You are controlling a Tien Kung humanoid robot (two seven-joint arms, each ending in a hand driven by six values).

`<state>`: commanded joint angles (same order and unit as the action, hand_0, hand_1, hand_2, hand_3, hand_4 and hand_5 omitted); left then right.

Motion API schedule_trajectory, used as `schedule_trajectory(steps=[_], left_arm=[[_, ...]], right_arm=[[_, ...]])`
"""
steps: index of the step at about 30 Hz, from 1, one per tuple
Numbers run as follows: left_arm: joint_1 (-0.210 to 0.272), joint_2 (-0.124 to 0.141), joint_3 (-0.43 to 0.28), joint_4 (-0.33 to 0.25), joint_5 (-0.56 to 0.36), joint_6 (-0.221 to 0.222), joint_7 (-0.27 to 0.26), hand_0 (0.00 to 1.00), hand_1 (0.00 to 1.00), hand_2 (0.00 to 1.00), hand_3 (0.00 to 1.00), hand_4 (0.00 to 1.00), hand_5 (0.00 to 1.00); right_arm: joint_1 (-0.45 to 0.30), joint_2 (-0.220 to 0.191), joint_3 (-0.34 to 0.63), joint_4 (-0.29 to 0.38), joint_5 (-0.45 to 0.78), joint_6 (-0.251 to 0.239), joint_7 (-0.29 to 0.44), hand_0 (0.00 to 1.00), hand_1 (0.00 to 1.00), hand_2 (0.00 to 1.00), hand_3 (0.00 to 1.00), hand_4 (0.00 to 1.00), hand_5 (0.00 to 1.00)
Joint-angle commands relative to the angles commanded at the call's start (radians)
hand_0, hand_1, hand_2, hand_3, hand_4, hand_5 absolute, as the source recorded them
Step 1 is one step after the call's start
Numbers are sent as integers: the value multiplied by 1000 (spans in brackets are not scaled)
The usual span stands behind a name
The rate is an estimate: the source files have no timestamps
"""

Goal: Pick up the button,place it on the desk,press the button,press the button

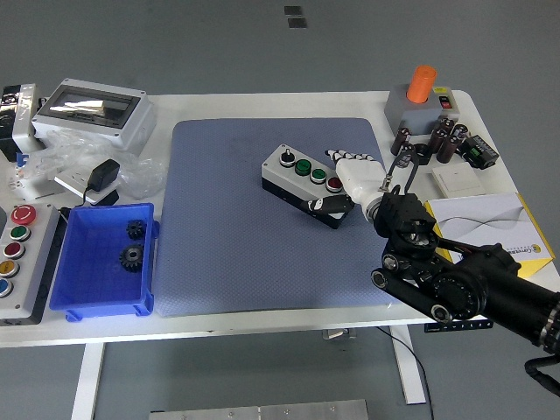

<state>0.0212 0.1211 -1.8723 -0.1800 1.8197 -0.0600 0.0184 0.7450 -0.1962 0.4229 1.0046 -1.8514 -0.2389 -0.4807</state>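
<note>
The button box (302, 179) is a grey and black box with a black knob, two green buttons and a red button (333, 183) on top. It lies at an angle on the blue mat (227, 236) in the middle of the table. My right hand (337, 184), white with dark fingertips, comes in from the lower right and is at the box's right end. Its fingers (343, 157) reach over the back by the red button and its thumb (324, 206) lies against the front face. The left arm is out of view.
A blue bin (92, 267) with two black gears stands at the left, next to a panel of coloured buttons (16, 254). A grey enclosure (94, 112), plastic bags and a black adapter (103, 178) lie at the back left. A grey box with an orange cap (422, 98), dark cylinders (442, 140) and a yellow booklet (490, 223) are at the right.
</note>
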Motion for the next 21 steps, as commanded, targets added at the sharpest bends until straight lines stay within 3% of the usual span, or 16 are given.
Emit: schedule_trajectory(steps=[4, 5, 9, 10, 16, 17, 21], left_arm=[[-1, 0, 0, 0, 0, 0, 0, 729, 727, 577, 588, 377, 181], [-1, 0, 0, 0, 0, 0, 0, 729, 727, 577, 587, 376, 181], [-1, 0, -1, 0, 1, 0, 0, 729, 727, 577, 587, 376, 181], [-1, 0, -1, 0, 1, 0, 0, 729, 727, 577, 585, 377, 183], [-2, 0, 0, 0, 0, 1, -1, 729, 727, 577, 585, 377, 183], [-2, 0, 1, 0, -1, 1, -1, 730, 728, 578, 588, 379, 184], [-2, -1, 1, 0, -1, 1, -1, 730, 728, 578, 588, 379, 184]], right_arm=[[0, 3, -2, -5, -3, 0, 2, 706, 799, 814, 998, 998, 539], [0, 4, -3, -7, -3, -3, 3, 373, 566, 588, 829, 860, 245], [0, 7, -5, -13, -2, -14, 7, 373, 566, 588, 829, 860, 245], [-1, 8, -6, -15, 1, -17, 9, 309, 470, 499, 739, 805, 188], [-3, 11, -13, -19, 12, -28, 19, 309, 470, 499, 739, 805, 188], [-3, 12, -13, -19, 14, -31, 21, 261, 413, 424, 603, 673, 168], [-5, 9, -3, -10, 18, -53, 42, 261, 413, 424, 603, 673, 168]])
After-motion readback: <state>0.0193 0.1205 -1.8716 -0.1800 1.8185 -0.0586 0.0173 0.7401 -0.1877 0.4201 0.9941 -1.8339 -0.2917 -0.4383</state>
